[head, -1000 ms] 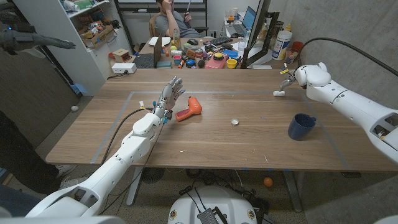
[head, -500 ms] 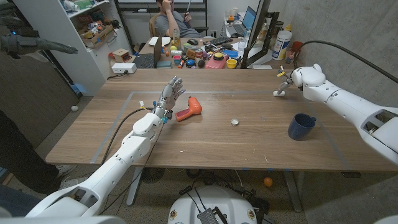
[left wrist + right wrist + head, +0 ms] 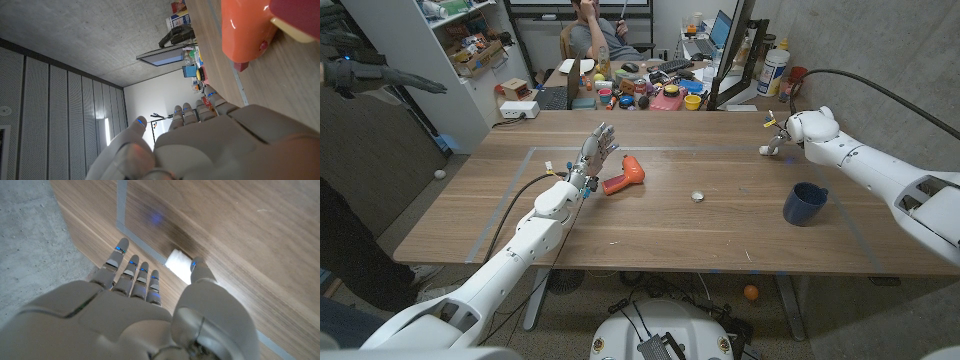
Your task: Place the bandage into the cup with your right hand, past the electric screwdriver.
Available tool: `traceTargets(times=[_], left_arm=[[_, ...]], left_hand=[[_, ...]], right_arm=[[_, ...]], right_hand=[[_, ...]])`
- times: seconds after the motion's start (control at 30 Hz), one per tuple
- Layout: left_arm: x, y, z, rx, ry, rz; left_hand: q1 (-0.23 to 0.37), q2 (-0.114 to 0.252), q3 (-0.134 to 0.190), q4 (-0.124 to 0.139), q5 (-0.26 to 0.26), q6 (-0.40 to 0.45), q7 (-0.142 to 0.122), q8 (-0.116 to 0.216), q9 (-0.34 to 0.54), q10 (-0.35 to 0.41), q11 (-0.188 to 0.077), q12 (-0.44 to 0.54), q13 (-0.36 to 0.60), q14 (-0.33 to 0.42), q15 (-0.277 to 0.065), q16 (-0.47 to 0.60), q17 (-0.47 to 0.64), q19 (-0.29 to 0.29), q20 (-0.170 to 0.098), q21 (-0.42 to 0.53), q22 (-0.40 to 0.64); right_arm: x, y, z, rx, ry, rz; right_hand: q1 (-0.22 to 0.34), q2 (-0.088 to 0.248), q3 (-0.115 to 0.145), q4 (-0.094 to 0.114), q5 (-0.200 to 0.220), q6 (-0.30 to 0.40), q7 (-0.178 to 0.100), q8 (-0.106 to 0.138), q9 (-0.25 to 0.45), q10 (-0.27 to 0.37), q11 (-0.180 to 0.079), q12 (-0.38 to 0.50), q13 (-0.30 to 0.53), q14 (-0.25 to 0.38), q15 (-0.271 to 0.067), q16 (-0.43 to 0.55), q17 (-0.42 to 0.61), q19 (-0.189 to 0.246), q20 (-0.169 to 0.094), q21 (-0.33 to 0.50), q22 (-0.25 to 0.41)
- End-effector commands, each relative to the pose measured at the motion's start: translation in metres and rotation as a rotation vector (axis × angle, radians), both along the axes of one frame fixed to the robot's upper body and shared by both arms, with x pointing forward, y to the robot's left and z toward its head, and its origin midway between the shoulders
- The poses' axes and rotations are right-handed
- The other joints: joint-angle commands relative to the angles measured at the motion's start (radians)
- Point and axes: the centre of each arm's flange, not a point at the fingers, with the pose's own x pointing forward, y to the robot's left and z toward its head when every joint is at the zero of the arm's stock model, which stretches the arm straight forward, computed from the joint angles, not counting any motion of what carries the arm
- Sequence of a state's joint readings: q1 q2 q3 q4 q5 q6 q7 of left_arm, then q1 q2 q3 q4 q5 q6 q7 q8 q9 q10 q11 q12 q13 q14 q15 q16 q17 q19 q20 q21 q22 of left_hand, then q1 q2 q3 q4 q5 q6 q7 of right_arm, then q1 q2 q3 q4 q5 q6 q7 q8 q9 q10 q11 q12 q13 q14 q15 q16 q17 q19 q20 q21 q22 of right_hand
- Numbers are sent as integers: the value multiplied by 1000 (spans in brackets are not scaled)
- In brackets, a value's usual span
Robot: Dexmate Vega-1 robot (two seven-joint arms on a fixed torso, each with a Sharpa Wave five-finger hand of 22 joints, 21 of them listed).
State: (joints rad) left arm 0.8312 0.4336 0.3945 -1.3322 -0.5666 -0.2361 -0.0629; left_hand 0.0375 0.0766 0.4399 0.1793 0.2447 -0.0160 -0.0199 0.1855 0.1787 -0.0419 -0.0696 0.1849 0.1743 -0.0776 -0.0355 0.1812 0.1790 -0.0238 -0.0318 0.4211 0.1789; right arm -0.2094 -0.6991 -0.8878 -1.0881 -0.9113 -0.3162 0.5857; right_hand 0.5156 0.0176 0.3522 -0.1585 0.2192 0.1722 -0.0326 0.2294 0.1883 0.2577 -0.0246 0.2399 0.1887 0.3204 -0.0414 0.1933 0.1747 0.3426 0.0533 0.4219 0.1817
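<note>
Head view: my right hand (image 3: 782, 128) has crept closer over the last second and now hangs right over the bandage (image 3: 768, 150) at the table's (image 3: 720, 230) far right; cup (image 3: 805, 203) and electric screwdriver (image 3: 624, 175) untouched. Right wrist view: fingers (image 3: 131, 270) spread, bandage (image 3: 178, 262) just past them, not pinched yet. Cluttered desks behind.

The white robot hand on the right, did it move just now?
Yes. The right hand slid left and slightly down toward the small white bandage roll, judged against the dark blue cup.
</note>
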Motion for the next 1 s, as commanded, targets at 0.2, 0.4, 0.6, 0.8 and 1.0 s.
traceTargets(times=[0.2,0.4,0.6,0.8,1.0], left_arm=[[2,0,1,7,9,5],[6,0,-1,9,22,2],[8,0,0,11,25,0],[10,0,1,13,25,-3],[12,1,2,14,26,-1]], left_hand=[[-8,85,2,2,5,6,2,3,3,3,1,6,5,-8,-8,4,2,7,-48,-2,6],[-9,85,2,2,6,5,2,3,3,2,0,6,5,-8,-6,4,2,7,-48,-3,6],[-9,85,1,3,6,2,2,2,3,-1,2,5,5,-11,-5,3,2,6,-47,-5,6],[-10,85,0,3,6,1,4,2,3,-2,1,5,5,-11,-4,3,2,5,-46,-6,6],[-10,84,0,3,6,1,3,2,3,-3,1,5,5,-12,-6,3,2,6,-47,-6,6]], right_arm=[[12,5,-9,-26,29,-3],[14,9,-9,-40,5,8],[15,11,-9,-52,-30,20],[16,14,-10,-71,-73,27],[18,16,-9,-65,-92,25]], right_hand=[[22,7,16,1,9,37,-12,10,2,28,-8,7,1,26,-65,8,4,25,-3,3,1],[46,27,31,6,16,102,-15,24,3,101,-17,24,2,92,-97,17,6,69,-17,9,1],[88,51,53,1,25,191,-18,47,6,210,-11,48,4,207,-138,36,9,143,-54,29,4],[179,79,82,-6,36,366,-34,117,19,409,-22,107,15,459,-180,79,23,292,-124,94,14],[273,84,58,-2,29,530,-47,231,57,642,-32,234,59,765,-189,163,83,406,-183,204,53]])
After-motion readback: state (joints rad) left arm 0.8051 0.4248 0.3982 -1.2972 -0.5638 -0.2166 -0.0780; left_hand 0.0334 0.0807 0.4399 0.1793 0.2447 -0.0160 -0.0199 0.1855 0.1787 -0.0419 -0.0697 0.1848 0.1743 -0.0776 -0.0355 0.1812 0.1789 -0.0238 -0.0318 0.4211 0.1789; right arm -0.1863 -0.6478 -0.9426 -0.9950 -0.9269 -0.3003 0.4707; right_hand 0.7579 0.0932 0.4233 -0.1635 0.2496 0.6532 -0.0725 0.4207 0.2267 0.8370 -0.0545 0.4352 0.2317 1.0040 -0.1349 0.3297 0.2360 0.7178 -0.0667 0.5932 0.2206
